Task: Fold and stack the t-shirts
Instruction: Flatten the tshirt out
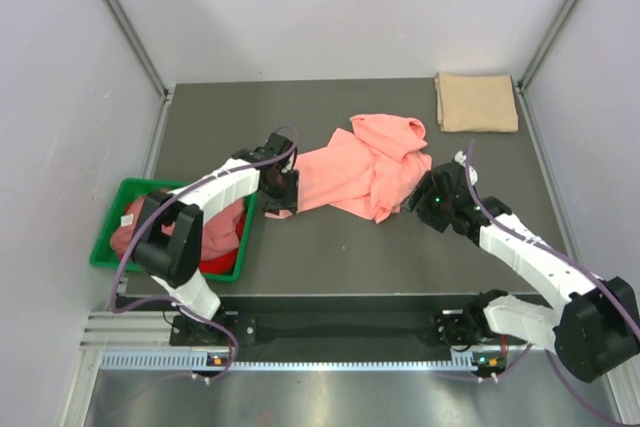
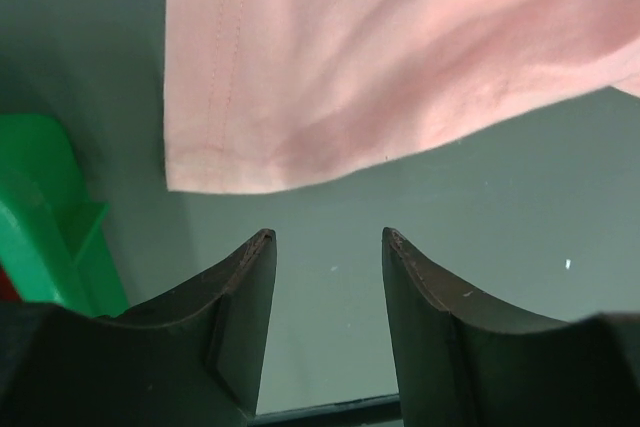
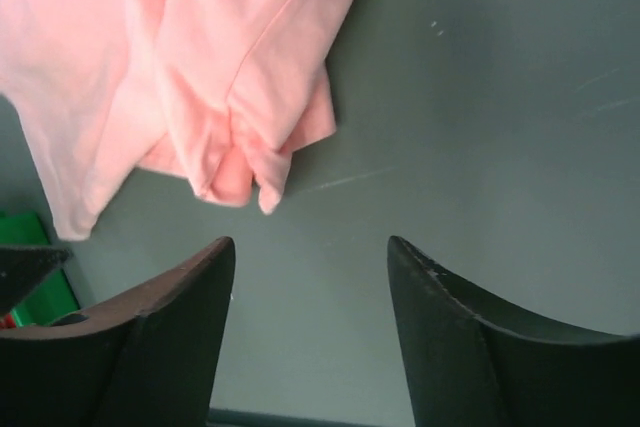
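Table (image 1: 330, 257) state: 1 salmon-pink t-shirt (image 1: 365, 172) lies unfolded and rumpled at the centre, with its body spread toward the left and bunched folds at its far right end. 1 tan-beige t-shirt (image 1: 476, 102) sits folded into a neat rectangle at the far right corner, well apart from the salmon one. The green bin (image 1: 140, 185) stands at the near left edge and holds 2 more shirts, 1 pink (image 1: 122, 235) and 1 red (image 1: 222, 247), both crumpled and partly hidden under the left arm. The left gripper (image 1: 283, 192) is low at the left hem of the salmon shirt. Its wrist view shows the 2 fingers spread with nothing between them, the stitched hem corner lying just beyond the tips and bare table under them. The right gripper (image 1: 420, 192) is at the shirt's right edge. Its wrist view shows the fingers likewise spread and empty, with a folded lump of salmon cloth just ahead and to the left of the tips. Neither gripper touches cloth.
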Robot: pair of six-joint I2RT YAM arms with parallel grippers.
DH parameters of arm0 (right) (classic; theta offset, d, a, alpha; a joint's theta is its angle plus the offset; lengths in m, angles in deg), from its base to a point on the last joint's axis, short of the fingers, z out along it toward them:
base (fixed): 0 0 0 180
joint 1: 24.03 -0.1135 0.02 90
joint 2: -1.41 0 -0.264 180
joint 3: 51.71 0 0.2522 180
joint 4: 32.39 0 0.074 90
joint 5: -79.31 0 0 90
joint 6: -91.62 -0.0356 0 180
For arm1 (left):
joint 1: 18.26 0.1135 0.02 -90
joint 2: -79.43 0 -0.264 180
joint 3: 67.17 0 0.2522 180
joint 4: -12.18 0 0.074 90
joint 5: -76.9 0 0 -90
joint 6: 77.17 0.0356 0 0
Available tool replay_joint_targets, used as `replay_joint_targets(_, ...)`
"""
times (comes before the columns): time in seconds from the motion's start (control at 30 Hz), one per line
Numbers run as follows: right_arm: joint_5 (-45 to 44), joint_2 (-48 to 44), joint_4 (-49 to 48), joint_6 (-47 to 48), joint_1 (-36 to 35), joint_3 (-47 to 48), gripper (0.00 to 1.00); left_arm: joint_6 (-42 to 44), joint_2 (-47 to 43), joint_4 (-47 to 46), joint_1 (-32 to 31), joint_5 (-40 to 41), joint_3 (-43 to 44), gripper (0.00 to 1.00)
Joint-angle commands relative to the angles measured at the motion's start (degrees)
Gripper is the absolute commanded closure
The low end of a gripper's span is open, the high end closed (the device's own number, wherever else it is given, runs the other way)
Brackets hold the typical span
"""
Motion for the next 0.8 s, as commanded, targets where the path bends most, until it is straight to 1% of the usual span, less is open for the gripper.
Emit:
replay_joint_targets(0.0, -4.1, 0.4, -4.9, -5.3, 1.8, -1.8, 0.39, 1.3, 2.5, -3.5, -0.3, -0.2, -1.4, 0.48)
replay_joint_targets(0.1, -4.1, 1.7, -7.7, -6.1, 2.1, -2.9, 0.42, 1.6, 3.6, -4.4, -0.3, -0.2, -2.2, 0.49)
replay_joint_targets(0.13, -4.1, 2.2, -8.1, -6.1, 2.1, -3.1, 0.44, 1.8, 3.7, -4.5, -0.2, -0.2, -2.3, 0.49)
replay_joint_targets(0.17, -3.9, 3.0, -8.6, -6.2, 2.1, -3.2, 0.48, 1.9, 3.9, -4.6, -0.3, -0.2, -2.2, 0.49)
replay_joint_targets(0.2, -3.5, 3.4, -9.4, -6.2, 2.2, -3.4, 0.5, 2.0, 4.2, -4.5, -0.2, 1.7, -2.0, 0.5)
replay_joint_targets(0.27, -3.4, 4.7, -9.8, -6.5, 2.3, -3.4, 0.53, 2.2, 4.8, -4.4, -0.3, 2.3, -1.6, 0.51)
replay_joint_targets(0.37, -3.4, 6.2, -11.6, -6.9, 2.4, -4.1, 0.54, 2.3, 5.3, -4.7, -0.2, 3.1, -1.7, 0.51)
replay_joint_targets(0.5, -1.2, 8.5, -17.3, -7.3, 2.6, -5.4, 0.53, 2.8, 5.6, -5.4, -0.3, 3.2, -2.1, 0.52)
replay_joint_targets(0.6, 0.8, 11.4, -19.1, -7.3, 2.6, -4.9, 0.53, 3.6, 6.0, -5.4, -0.3, 3.1, -1.7, 0.52)
replay_joint_targets(0.77, 1.5, 15.0, -22.5, -7.2, 2.7, -4.9, 0.52, 3.9, 6.4, -5.6, -0.2, 3.2, -1.0, 0.52)
